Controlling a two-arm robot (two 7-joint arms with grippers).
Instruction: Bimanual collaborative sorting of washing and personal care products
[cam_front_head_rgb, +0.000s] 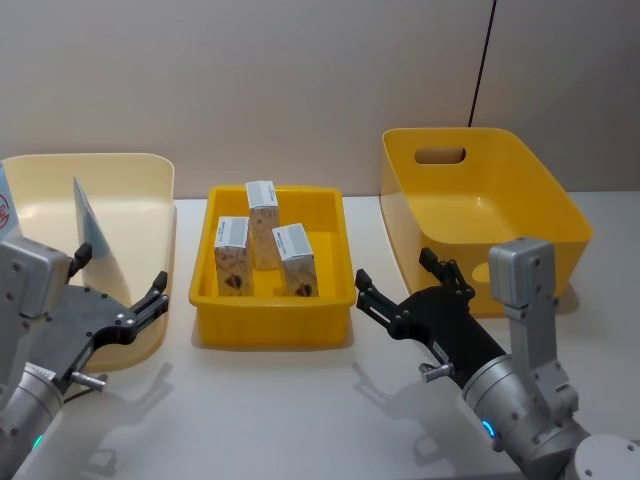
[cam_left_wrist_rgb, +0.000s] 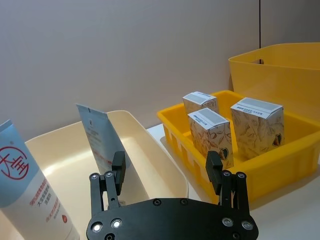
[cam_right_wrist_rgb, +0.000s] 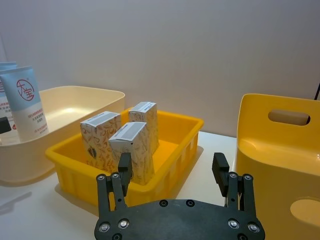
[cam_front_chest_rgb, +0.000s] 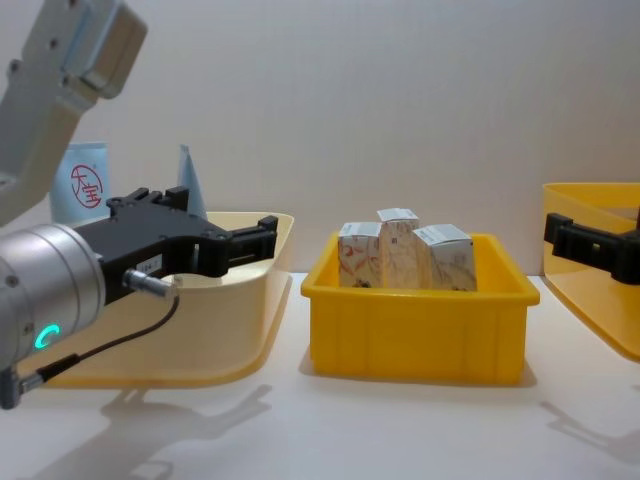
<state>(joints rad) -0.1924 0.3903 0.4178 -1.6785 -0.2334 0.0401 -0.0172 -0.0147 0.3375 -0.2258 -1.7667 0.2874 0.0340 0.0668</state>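
In the head view, your left gripper (cam_front_head_rgb: 125, 265) hangs over the near right corner of the cream bin (cam_front_head_rgb: 150, 165), jaws spread and empty. Your right gripper (cam_front_head_rgb: 392, 268) sits between the yellow tray (cam_front_head_rgb: 270, 325) and the big yellow bin (cam_front_head_rgb: 520, 160), jaws likewise spread on nothing. Three cartons (cam_front_head_rgb: 297, 258) stand upright in the tray, which lies between your two grippers.

In the left wrist view, a tube (cam_left_wrist_rgb: 30, 185) with a red round mark stands in the cream bin, and a second tube (cam_left_wrist_rgb: 97, 140) rises crimped end up just beyond the jaws. The cartons lie off to the right.

In the right wrist view, the cartons stand ahead of the open jaws and a little to the left, long axis vertical.

In the chest view, the carton tops show above the tray rim, and the left jaws point at the bin's right end.

You'll likely find the right arm better placed for the cartons and the left for the tubes.
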